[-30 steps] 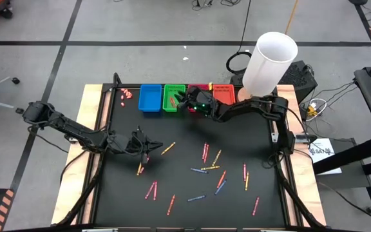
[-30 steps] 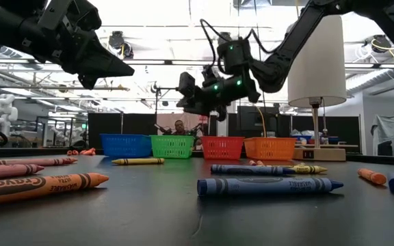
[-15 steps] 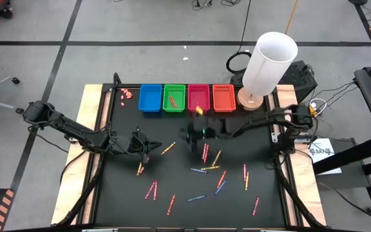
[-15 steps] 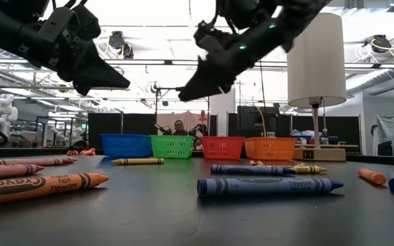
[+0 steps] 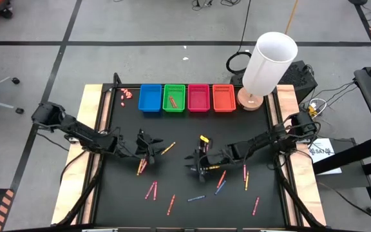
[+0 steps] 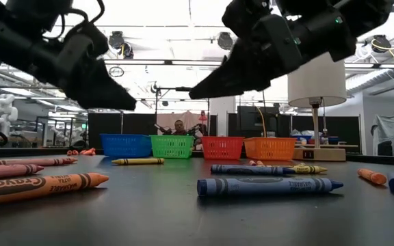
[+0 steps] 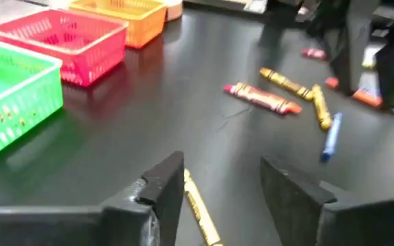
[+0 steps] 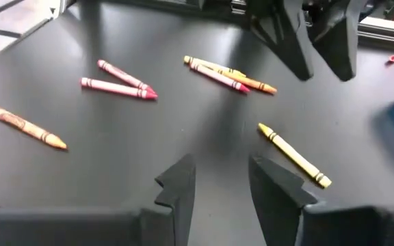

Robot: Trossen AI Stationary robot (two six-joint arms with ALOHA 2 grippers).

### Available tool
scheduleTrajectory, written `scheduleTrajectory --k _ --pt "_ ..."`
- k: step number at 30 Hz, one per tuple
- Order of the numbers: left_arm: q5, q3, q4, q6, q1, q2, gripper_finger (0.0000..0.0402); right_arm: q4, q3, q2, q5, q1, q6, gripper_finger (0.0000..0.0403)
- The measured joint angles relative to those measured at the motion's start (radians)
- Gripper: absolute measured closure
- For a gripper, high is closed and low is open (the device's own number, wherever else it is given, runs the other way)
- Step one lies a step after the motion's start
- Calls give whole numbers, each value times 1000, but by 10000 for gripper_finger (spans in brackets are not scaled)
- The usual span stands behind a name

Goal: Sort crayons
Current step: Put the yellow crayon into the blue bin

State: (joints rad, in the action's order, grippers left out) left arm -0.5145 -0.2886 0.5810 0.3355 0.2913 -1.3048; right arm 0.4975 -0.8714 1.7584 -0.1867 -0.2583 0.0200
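While both arms hang low over the black table, the left gripper has its fingers spread apart with nothing between them, and a yellow crayon lies on the mat just ahead of them. The right gripper hovers near mid-table, its fingers also parted and holding nothing; the same yellow crayon lies just past its fingertips. Further crayons are scattered across the mat beside and beyond the right gripper, with 2 pink ones well off to its side. Far past both grippers, 4 baskets stand in a row along the table's edge.
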Motion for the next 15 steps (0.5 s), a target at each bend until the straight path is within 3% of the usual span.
scheduleTrajectory --k 6,15 --pt "-36 -8 45 3 0 -141 205 8 20 0 0 -6 0 280" --pt "-96 -126 46 9 -1 -343 205 8 53 0 0 -5 -8 280"
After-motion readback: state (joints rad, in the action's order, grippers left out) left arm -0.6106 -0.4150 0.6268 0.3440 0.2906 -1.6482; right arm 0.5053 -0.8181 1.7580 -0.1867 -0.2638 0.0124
